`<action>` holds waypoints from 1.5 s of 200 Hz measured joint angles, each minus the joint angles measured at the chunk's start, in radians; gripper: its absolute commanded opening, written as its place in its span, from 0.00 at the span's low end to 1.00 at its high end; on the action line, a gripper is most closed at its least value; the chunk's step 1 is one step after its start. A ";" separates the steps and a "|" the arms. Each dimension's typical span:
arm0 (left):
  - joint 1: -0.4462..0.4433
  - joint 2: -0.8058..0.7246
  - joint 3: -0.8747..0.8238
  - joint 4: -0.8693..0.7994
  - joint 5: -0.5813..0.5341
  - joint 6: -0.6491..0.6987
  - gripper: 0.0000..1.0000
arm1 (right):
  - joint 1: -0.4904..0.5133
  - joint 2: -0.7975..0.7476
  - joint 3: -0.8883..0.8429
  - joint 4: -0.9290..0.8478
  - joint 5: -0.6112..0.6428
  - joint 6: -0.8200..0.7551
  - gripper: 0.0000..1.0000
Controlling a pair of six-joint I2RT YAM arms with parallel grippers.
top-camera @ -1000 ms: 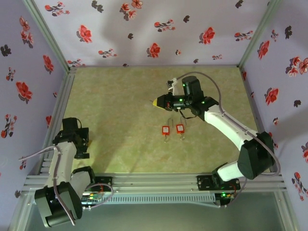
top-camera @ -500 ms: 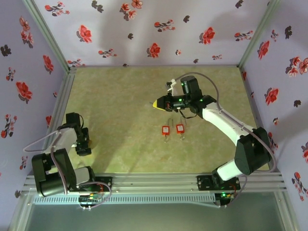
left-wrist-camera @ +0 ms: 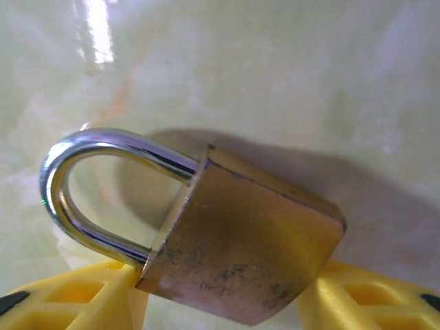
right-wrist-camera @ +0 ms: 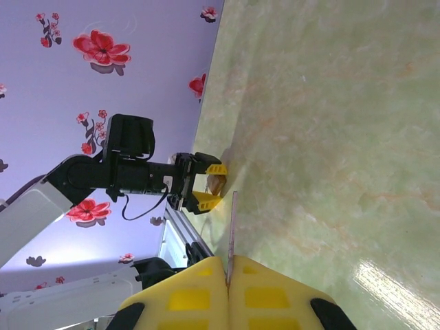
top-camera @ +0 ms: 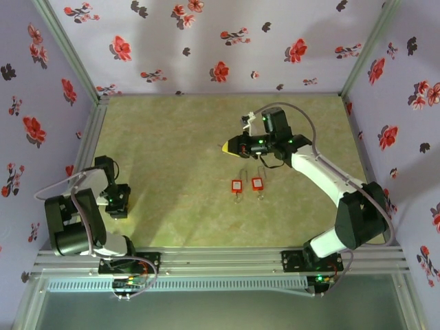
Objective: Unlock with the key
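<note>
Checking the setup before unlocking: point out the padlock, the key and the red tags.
padlock [left-wrist-camera: 240,254], left wrist view, brass body.
key [right-wrist-camera: 232,227], right wrist view, blade.
red tags [top-camera: 237,185], top view, left tag.

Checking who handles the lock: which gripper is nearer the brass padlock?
Left. The left gripper straddles the padlock, one finger on each side; the right gripper, shut on a key, is far across the table.

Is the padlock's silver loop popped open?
No, both ends of the silver loop go into the brass padlock.
</note>
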 measured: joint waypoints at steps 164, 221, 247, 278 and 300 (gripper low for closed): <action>-0.056 -0.233 0.127 -0.126 0.086 0.448 0.82 | -0.005 0.047 0.025 0.001 -0.005 -0.003 0.00; 0.027 -0.093 0.204 -0.255 -0.007 0.682 0.85 | -0.005 0.054 0.025 0.002 -0.008 -0.003 0.00; 0.039 -0.045 0.195 -0.254 -0.034 0.760 0.80 | -0.005 0.054 0.025 0.006 -0.008 -0.003 0.00; 0.044 0.021 0.195 -0.233 -0.037 0.811 0.75 | -0.005 0.054 0.025 0.009 -0.009 0.000 0.00; 0.045 0.097 0.191 -0.208 -0.036 0.836 0.73 | -0.005 0.054 0.025 0.008 -0.009 0.005 0.00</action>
